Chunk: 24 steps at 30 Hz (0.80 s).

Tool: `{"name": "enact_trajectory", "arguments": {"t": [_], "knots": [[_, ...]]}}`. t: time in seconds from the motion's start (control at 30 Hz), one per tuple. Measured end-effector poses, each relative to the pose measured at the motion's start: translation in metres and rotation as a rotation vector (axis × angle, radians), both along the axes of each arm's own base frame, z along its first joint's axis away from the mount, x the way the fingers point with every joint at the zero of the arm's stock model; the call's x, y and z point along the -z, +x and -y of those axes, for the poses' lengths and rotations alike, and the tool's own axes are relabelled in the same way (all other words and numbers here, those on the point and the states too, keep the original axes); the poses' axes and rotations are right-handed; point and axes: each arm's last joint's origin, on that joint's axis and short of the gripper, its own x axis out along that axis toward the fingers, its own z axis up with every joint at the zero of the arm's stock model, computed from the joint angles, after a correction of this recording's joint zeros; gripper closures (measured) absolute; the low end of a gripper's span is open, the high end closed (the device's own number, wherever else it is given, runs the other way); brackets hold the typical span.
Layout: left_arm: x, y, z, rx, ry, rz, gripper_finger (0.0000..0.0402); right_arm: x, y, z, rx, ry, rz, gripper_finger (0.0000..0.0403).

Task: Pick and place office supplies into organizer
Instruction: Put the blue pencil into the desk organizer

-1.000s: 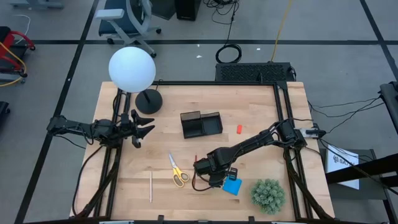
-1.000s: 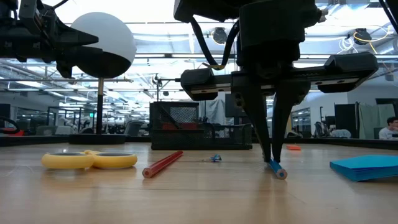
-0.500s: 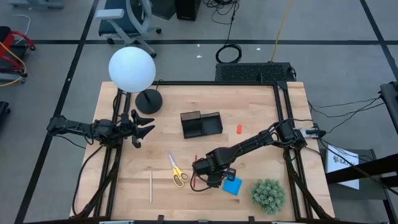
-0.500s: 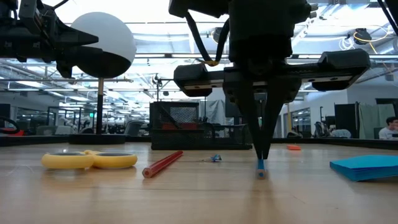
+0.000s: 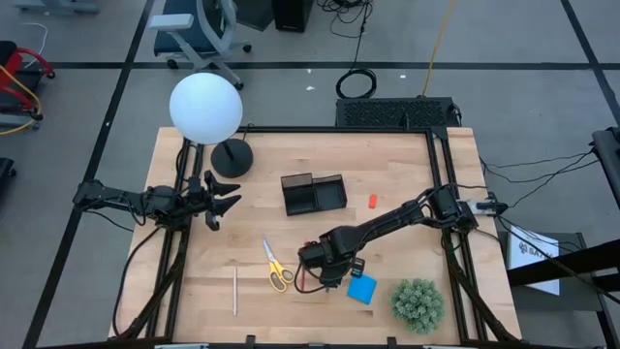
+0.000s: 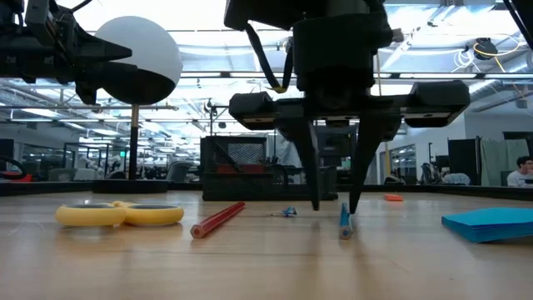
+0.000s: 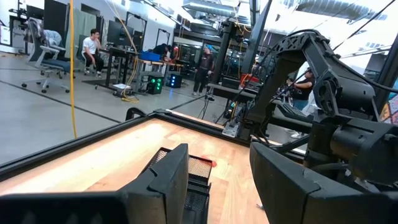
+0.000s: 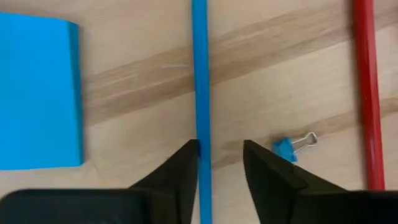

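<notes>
Right pincer [image 6: 333, 207]: you see it low over the tabletop [image 5: 407, 184], lower centre of the high view; its fingers are apart with the blue pencil between them, tips at the wood.
Blue pencil [image 8: 200, 93]: it lies flat on the tabletop; in the right wrist view it runs along one finger's inner edge, between the two.
Red pencil [image 6: 218, 219]: flat on the wood, left of the right pincer in the low view.
Blue binder clip [image 8: 291, 147]: small, lying between the blue pencil and the red pencil in the right wrist view.
Blue notepad [image 5: 362, 289]: lower centre-right of the high view, just beside the right pincer.
Scissors [image 5: 275, 267]: yellow-handled, lower centre of the high view, left of the right arm's tip.
Pale pencil [image 5: 234, 290]: lower left of the tabletop, well apart from the rest.
Red eraser [image 5: 372, 201]: right of the organizer.
Organizer [image 5: 314, 193]: black tray, centre of the high view; you cannot tell what lies in it.
Left pincer [image 5: 222, 197]: it waits at the left edge, fingers spread, holding nothing.
</notes>
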Motion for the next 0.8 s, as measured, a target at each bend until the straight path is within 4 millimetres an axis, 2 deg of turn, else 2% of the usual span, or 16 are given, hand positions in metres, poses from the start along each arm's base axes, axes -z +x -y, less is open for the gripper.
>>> {"name": "enact_trajectory", "arguments": {"t": [0.13, 0.27, 0.63, 0.8], "knots": [[0.0, 0.0, 0.0, 0.0, 0.0, 0.0, 0.0231, 0.005, -0.001, 0.002, 0.011, 0.02, -0.006, 0.0261], [0.0, 0.0, 0.0, 0.0, 0.002, -0.001, 0.0231, 0.01, -0.005, 0.004, 0.011, 0.017, -0.024, 0.0268], [0.0, 0.0, 0.0, -0.001, 0.007, -0.004, 0.0231, 0.012, -0.011, 0.005, 0.02, 0.041, -0.091, 0.0326], [0.0, 0.0, 0.0, -0.001, 0.007, -0.004, 0.0231, 0.013, -0.012, 0.004, 0.017, 0.043, -0.102, 0.0367]]}}
